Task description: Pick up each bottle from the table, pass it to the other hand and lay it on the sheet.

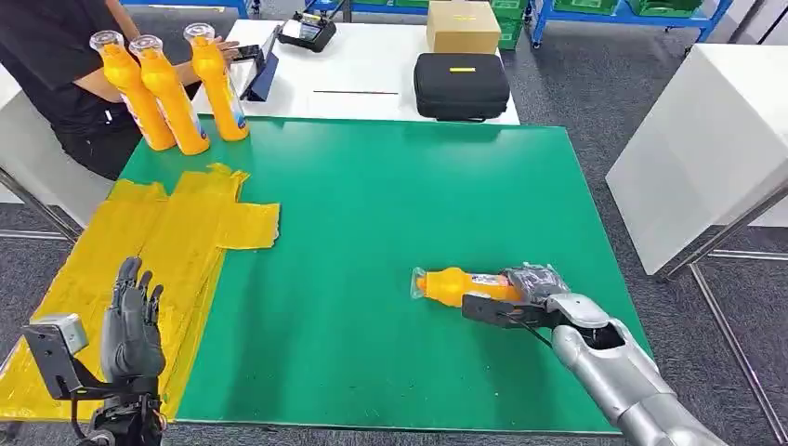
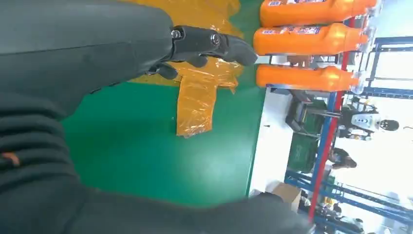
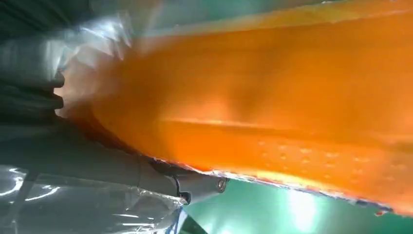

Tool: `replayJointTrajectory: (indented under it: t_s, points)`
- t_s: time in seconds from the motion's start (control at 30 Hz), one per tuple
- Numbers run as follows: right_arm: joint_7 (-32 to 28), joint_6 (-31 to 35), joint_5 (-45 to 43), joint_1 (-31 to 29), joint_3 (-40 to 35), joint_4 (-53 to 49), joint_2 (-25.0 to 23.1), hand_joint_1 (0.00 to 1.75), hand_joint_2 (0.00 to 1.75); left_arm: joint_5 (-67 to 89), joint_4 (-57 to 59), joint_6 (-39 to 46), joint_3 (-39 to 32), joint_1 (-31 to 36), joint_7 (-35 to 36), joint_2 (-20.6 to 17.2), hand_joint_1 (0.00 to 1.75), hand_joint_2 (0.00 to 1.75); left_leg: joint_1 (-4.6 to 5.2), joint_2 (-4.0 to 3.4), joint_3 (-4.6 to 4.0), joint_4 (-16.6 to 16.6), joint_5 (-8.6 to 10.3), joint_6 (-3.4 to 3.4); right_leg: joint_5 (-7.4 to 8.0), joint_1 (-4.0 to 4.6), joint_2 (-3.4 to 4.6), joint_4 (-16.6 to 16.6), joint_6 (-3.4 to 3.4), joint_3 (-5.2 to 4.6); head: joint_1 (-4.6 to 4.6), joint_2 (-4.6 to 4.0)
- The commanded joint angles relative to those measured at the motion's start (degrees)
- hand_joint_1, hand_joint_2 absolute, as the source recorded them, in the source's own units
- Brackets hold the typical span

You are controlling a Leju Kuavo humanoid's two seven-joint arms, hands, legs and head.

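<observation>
An orange bottle (image 1: 453,284) lies on its side over the green table (image 1: 390,204), its clear cap pointing left, and my right hand (image 1: 520,295) grips its body. Close up in the right wrist view, the same bottle (image 3: 272,107) presses against my fingers (image 3: 195,183). Three more orange bottles (image 1: 172,88) stand upright at the table's far left corner, and they appear as orange bottles (image 2: 311,44) in the left wrist view. A crumpled yellow sheet (image 1: 163,242) covers the table's left side. My left hand (image 1: 132,325) hovers open above the sheet's near end, fingers spread upward.
A person in black sits behind the standing bottles, arm (image 1: 102,84) near them. Beyond the green table a white table carries a black case (image 1: 461,85), a cardboard box (image 1: 463,25) and a small device (image 1: 307,30). A white cabinet (image 1: 706,139) stands to the right.
</observation>
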State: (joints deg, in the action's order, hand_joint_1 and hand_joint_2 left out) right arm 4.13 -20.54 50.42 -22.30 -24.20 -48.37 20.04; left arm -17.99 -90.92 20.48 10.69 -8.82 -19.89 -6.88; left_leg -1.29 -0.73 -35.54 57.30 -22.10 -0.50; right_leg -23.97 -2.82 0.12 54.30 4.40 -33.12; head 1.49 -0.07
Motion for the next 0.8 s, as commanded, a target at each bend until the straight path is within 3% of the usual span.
replayJointTrajectory:
  t_s: [0.03,0.07,0.1,0.2,0.23,0.3,0.37,0.43,0.57,0.8]
  points:
    - [-5.99,-11.39,-34.99,14.77,13.32,-11.06,-8.88,1.75,1.75,-0.44,1.75,-7.21,-0.91,-0.2,2.58,3.13,0.0,1.75,-0.12,0.24,0.1,-0.08,0.02,0.01,-0.01,0.14,-0.22,-0.15,-0.23,0.23,-0.02,0.0]
    - [-7.2,-17.41,-45.15,16.55,14.89,-10.7,-11.12,1.75,1.75,-1.58,2.75,-8.18,0.58,-0.82,5.23,2.28,0.0,1.75,-0.14,0.44,0.01,-0.15,0.09,0.0,0.0,0.19,-0.42,-0.25,-0.41,0.22,-0.04,0.0]
    - [-11.34,-19.94,-51.39,15.96,13.46,-11.28,-12.01,1.75,1.75,-2.22,2.65,-10.28,1.75,-0.31,1.79,2.16,0.0,1.75,-0.3,0.16,0.25,-0.19,0.02,0.07,0.04,0.3,-0.14,-0.4,-0.37,0.42,-0.05,0.0]
    - [-10.2,-21.16,-60.05,12.93,8.35,-12.8,-13.89,1.75,1.75,-4.92,0.73,-13.34,4.96,-0.17,2.46,1.46,0.0,1.75,-0.34,-0.26,0.39,-0.24,-0.21,0.3,0.02,0.38,0.33,-0.27,-0.57,0.34,0.07,0.0]
    - [-8.65,-18.77,-62.38,11.6,5.81,-13.11,-14.13,1.75,1.75,-5.12,-0.22,-12.73,6.08,-0.4,2.42,1.2,0.0,1.75,-0.3,-0.26,0.27,-0.09,-0.31,0.27,-0.01,0.37,0.31,-0.1,-0.48,0.29,-0.02,0.0]
    - [-8.7,-20.24,-68.96,9.46,3.09,-11.99,-15.4,1.75,1.75,-6.04,-1.77,-15.12,8.89,-0.39,1.73,-0.01,0.0,1.75,-0.21,-0.09,-0.28,-0.01,0.15,0.05,0.22,0.29,0.24,0.09,-0.33,0.48,0.07,0.0]
    - [-8.7,-18.04,-69.91,7.77,-0.08,-11.42,-15.93,1.75,1.75,-6.07,-3.05,-14.79,10.79,-0.21,1.8,-0.26,0.0,1.75,-0.27,-0.08,-0.84,0.07,0.32,0.22,0.31,0.34,0.22,0.25,-0.33,-0.1,0.07,0.0]
    - [-8.91,-14.38,-68.36,5.13,-3.09,-9.75,-17.21,1.75,1.75,-5.8,-5.19,-15.12,12.96,0.11,1.54,-1.03,0.0,1.75,-0.29,-0.12,-0.88,0.06,0.33,0.24,0.32,0.34,0.25,0.2,-0.32,-0.15,0.0,0.0]
    - [-8.98,-13.47,-68.9,4.48,-3.9,-9.02,-17.59,1.75,1.75,-5.19,-5.76,-14.98,13.53,0.49,1.3,-1.28,0.0,1.75,-0.23,-0.07,-0.95,0.08,0.3,0.24,0.27,0.28,0.21,0.29,-0.48,-0.27,0.02,0.0]
    - [-6.1,-2.96,-60.99,-0.92,-8.95,-5.58,-25.36,1.75,1.75,-0.12,-7.46,-14.38,16.71,3.83,6.26,3.47,0.0,1.75,-0.25,-0.08,-1.2,0.05,0.4,0.26,0.38,0.26,0.13,0.21,-0.29,-0.5,0.0,0.0]
